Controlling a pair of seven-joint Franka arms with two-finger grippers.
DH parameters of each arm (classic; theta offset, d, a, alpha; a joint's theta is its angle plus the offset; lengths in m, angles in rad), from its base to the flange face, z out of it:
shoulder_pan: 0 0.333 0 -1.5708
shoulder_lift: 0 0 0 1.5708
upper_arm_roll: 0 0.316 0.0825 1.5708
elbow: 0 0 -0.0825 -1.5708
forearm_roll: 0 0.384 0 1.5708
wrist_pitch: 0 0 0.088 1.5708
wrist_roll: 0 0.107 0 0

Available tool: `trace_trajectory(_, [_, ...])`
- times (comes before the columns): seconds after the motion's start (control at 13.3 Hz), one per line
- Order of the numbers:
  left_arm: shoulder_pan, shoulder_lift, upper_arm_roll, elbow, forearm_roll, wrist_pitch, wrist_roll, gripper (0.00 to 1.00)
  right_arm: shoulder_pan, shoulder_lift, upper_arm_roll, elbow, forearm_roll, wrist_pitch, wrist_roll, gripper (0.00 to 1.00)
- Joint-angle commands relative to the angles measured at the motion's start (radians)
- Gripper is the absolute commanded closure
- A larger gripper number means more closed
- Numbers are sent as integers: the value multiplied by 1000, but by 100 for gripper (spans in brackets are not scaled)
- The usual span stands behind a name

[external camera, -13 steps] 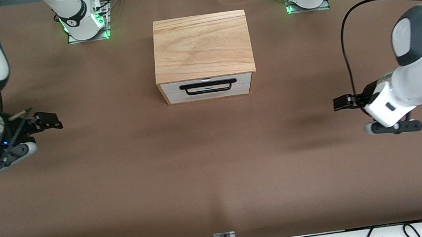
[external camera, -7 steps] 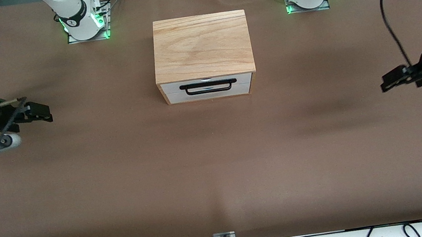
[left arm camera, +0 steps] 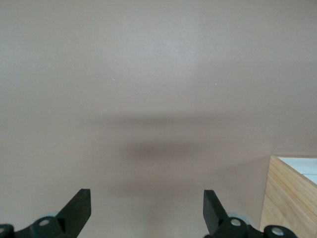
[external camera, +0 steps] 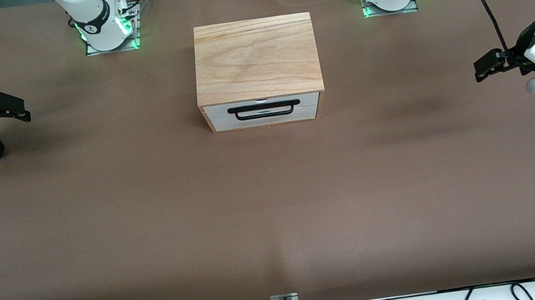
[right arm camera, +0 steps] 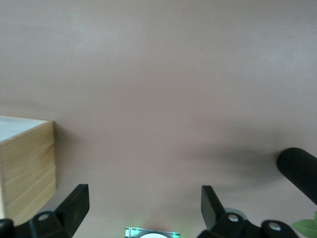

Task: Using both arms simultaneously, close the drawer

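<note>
Well apart from both grippers, drawer (external camera: 264,110) sits flush in its box (external camera: 256,60). Left gripper (external camera: 487,65) and right gripper (external camera: 11,109): jaws wide, empty, over bare table. I'd judge closing done; withdraw evenly.
</note>
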Motion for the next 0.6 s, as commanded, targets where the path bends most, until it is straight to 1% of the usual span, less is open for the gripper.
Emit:
trace_trajectory(0.0, [-13,-54,0,-80,24,46,4,0,-70,-1,83,-12,-31,18,-3,0])
trace_trajectory(0.15, [-18,-120,-3,-156,19,83,-5,0,-67,-4,83,-12,-34,16,-3,0])
trace_trajectory(0.53, [-9,-102,-5,-141,16,76,-6,0,-67,-2,83,-12,-34,9,-3,0])
